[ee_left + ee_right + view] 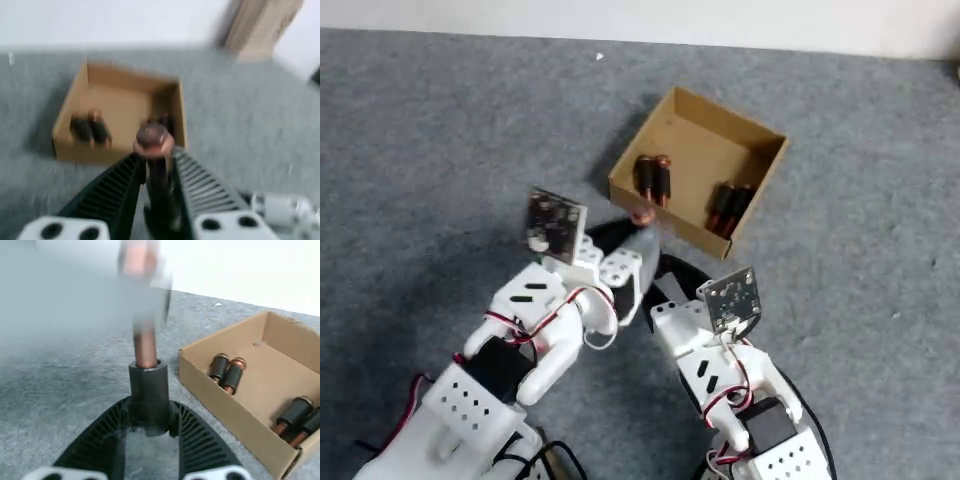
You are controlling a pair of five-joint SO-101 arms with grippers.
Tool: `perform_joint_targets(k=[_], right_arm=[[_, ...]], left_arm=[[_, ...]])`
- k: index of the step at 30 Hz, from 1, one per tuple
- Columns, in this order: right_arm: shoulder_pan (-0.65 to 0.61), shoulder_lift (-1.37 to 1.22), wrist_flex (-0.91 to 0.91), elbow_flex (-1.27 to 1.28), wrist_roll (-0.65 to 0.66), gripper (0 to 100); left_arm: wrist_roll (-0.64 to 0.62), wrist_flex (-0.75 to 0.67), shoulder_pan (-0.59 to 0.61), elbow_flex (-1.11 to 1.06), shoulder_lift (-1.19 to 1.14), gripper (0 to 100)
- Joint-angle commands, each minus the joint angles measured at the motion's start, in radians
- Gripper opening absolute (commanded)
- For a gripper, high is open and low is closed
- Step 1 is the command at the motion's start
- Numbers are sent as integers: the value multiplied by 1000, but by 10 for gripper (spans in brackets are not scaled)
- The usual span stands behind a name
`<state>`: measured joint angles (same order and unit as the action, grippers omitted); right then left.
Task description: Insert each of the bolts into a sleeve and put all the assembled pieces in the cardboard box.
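My left gripper (155, 162) is opening around a bolt (153, 140) with a copper head, held upright just short of the cardboard box (114, 150). In the high view the bolt head (642, 215) sits at the left gripper (634, 232), close to the box's near wall (655, 212). My right gripper (149, 415) is shut on a dark sleeve (148, 390). The bolt's copper shaft (145, 347) enters the sleeve's top from above. Two pairs of assembled pieces lie in the box (220, 402): one pair (653, 178) (227, 371) and another (728, 207) (295, 417).
Grey carpet (440, 150) covers the table around the box. A white wall runs along the far edge (620, 15). Both arms crowd the space right in front of the box, and the left arm's body (550, 310) lies over the right gripper's black fingers (672, 270).
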<state>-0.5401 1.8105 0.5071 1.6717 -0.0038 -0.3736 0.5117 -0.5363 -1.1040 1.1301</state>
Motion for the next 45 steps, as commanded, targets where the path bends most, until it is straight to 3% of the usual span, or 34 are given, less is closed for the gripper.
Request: perform_joint_targets(k=[1, 7, 12, 16, 20, 23, 27, 31, 38, 45], right_arm=[[24, 25, -31, 50, -11, 5], [27, 25, -31, 53, -11, 5], [93, 25, -31, 51, -11, 5], [234, 25, -27, 45, -11, 5], [294, 22, 38, -45, -11, 5], [297, -15, 113, -171, -11, 5], [297, -234, 97, -358, -15, 5], [302, -579, -61, -533, -15, 5], [302, -1201, -214, -839, -15, 5], [305, -1566, -266, -1081, -11, 7]], left_arm=[[9, 238, -12, 124, 10, 199], [15, 345, 4, 157, 10, 246], [149, 385, 82, 166, 12, 242], [169, 385, 219, 163, 12, 241], [167, 381, 380, 120, 12, 238], [167, 381, 478, 41, 12, 159], [175, 377, 559, -45, 12, 1], [170, 339, 576, -82, 12, 6], [169, 103, 654, -232, 12, 6], [172, 37, 676, -271, 12, 10]])
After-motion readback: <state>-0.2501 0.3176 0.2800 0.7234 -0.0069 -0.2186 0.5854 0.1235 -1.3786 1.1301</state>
